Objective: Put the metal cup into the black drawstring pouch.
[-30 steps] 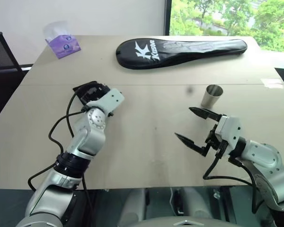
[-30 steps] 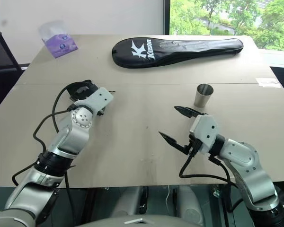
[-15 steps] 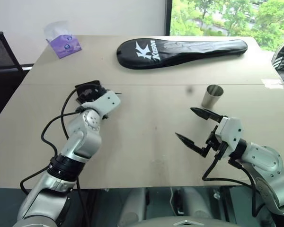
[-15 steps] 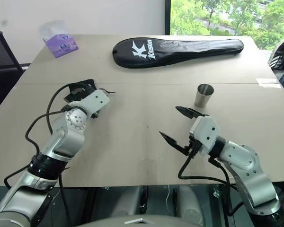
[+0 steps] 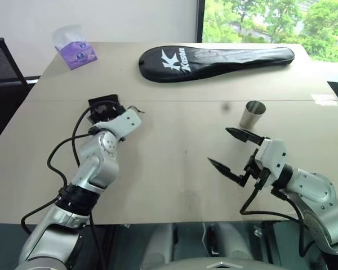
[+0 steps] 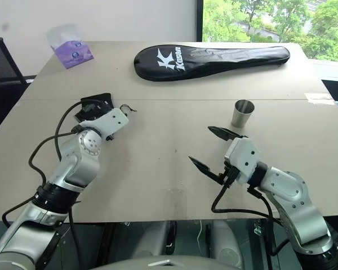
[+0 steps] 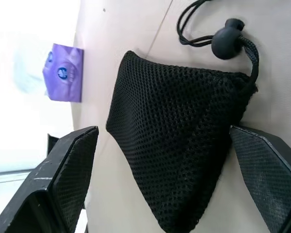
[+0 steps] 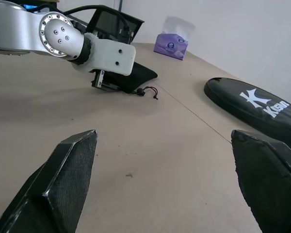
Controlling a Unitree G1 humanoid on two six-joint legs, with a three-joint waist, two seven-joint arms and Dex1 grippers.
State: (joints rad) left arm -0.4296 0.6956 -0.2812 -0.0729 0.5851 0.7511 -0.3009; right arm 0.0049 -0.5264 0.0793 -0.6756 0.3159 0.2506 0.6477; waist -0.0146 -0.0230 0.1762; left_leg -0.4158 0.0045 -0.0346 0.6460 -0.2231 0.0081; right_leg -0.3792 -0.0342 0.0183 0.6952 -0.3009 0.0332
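The metal cup (image 5: 252, 114) stands upright on the table's right half, mouth up. Just in front of it and a little left, my right gripper (image 5: 218, 145) hovers open with nothing between its fingers. The black drawstring pouch (image 7: 179, 145) is mesh fabric and lies flat on the table's left half (image 5: 103, 104), its cord and round stopper (image 7: 227, 39) trailing beside it. My left gripper (image 7: 164, 130) is open, one finger on each side of the pouch and low over the table. From the head views the wrist hides most of its fingers.
A long black racket cover (image 5: 214, 59) with white lettering lies across the far side of the table. A purple tissue pack (image 5: 74, 50) sits at the far left corner. A dark chair (image 5: 0, 62) stands off the table's left edge.
My left arm has shifted slightly left and its wrist has rolled, showing more of the pouch and its cord. The right arm and the cup have stayed put.
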